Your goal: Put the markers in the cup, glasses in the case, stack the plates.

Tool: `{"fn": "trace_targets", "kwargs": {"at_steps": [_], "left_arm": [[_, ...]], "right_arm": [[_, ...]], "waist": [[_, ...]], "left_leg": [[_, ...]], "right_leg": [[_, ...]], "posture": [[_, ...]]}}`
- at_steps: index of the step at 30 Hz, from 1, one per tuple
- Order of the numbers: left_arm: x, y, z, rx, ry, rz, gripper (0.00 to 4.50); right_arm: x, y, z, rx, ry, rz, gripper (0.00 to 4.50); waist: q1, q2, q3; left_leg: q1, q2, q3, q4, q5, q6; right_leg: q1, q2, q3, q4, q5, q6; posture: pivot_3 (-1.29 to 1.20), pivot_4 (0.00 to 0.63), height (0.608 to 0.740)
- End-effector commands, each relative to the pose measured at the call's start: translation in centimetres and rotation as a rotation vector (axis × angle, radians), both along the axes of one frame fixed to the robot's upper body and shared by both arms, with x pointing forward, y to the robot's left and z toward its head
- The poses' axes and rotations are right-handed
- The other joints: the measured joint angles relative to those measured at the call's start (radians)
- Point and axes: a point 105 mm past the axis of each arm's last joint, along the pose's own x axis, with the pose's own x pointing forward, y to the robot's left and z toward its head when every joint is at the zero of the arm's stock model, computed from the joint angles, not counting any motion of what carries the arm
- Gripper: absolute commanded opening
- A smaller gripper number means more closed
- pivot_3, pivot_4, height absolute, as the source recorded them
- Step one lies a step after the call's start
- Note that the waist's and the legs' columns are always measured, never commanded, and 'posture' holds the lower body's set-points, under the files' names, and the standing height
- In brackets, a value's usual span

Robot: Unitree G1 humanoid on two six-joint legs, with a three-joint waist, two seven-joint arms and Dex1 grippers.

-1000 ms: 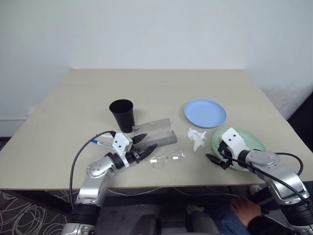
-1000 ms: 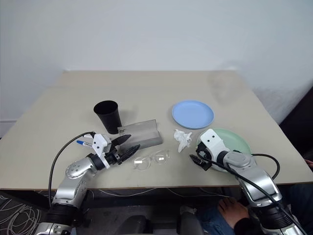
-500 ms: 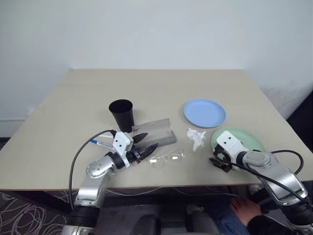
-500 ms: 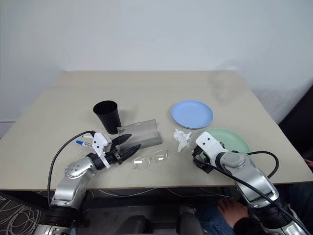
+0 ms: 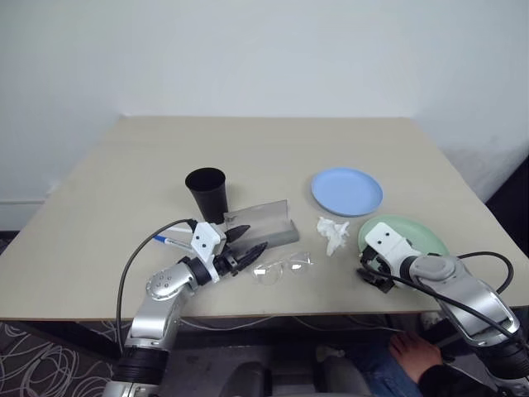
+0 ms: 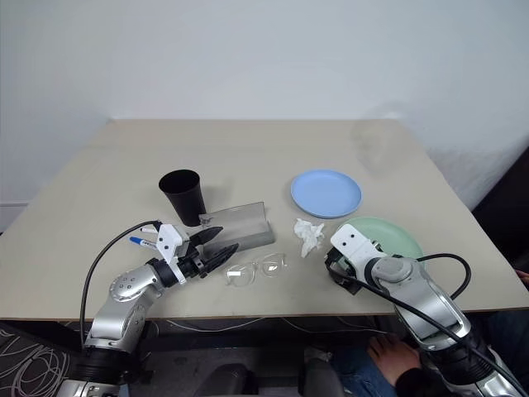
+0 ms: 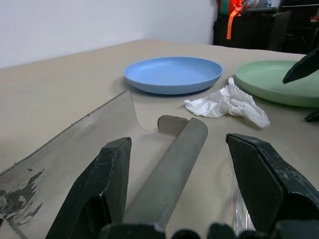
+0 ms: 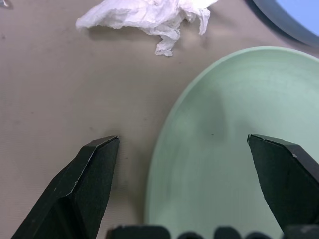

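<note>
The black cup (image 5: pixel 207 194) stands upright left of centre. Just in front of it lies the grey case (image 5: pixel 264 223), open. The clear glasses (image 5: pixel 283 268) rest near the table's front edge. My left gripper (image 5: pixel 246 241) is open and level, pointing at the case (image 7: pixel 169 169) with nothing between its fingers. A blue-ended marker (image 5: pixel 168 241) lies behind its wrist, partly hidden. The light blue plate (image 5: pixel 346 191) sits at the right. Nearer me is the mint green plate (image 5: pixel 417 238). My right gripper (image 8: pixel 183 140) is open, tilted down, straddling the mint plate's (image 8: pixel 234 149) near-left rim.
A crumpled white tissue (image 5: pixel 332 232) lies between the glasses and the plates. The table's front edge (image 5: pixel 273 314) runs just below both grippers. A person's hand (image 5: pixel 413 347) shows under the table at the right. The far half of the table (image 5: pixel 264 145) is bare.
My right gripper has tipped downward over the mint plate's rim, its fingers no longer pointing leftward. The left gripper and all objects have stayed put.
</note>
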Motion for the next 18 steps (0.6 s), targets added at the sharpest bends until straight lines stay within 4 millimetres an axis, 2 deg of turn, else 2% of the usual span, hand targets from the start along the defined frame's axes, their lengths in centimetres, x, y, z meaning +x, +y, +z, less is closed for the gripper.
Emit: {"fn": "trace_targets", "kwargs": {"at_steps": [1,2,5,11,18], "left_arm": [[0.22,-0.32,1.46,0.002,-0.062,-0.014,3.22],[0.2,-0.31,1.46,0.002,-0.062,-0.014,3.22],[0.12,-0.13,1.36,0.004,-0.061,-0.009,3.22],[0.11,0.1,1.34,0.009,-0.062,-0.003,3.22],[0.14,0.01,1.35,0.009,-0.063,-0.004,3.22]], "right_arm": [[0.83,-0.76,1.22,-0.056,-0.064,-0.034,4.46],[0.85,-0.76,1.18,-0.056,-0.062,-0.036,4.46],[0.92,-0.7,1.03,-0.053,-0.058,-0.041,3.87],[1.16,-0.7,0.94,-0.068,-0.068,-0.041,1.79],[1.39,-1.21,0.7,-0.077,-0.07,-0.077,1.79]], "waist": [[0.0,0.0,0.0],[0.0,0.0,0.0],[0.0,0.0,0.0],[0.0,0.0,0.0],[0.0,0.0,0.0]], "left_leg": [[0.0,0.0,0.0,0.0,0.0,0.0],[0.0,0.0,0.0,0.0,0.0,0.0],[0.0,0.0,0.0,0.0,0.0,0.0],[0.0,0.0,0.0,0.0,0.0,0.0],[0.0,0.0,0.0,0.0,0.0,0.0]], "right_leg": [[0.0,0.0,0.0,0.0,0.0,0.0],[0.0,0.0,0.0,0.0,0.0,0.0],[0.0,0.0,0.0,0.0,0.0,0.0],[0.0,0.0,0.0,0.0,0.0,0.0],[0.0,0.0,-0.001,0.0,0.0,0.0]], "posture": [[0.0,0.0,0.72],[0.0,0.0,0.72],[0.0,0.0,0.72],[0.0,0.0,0.72],[0.0,0.0,0.72]]}}
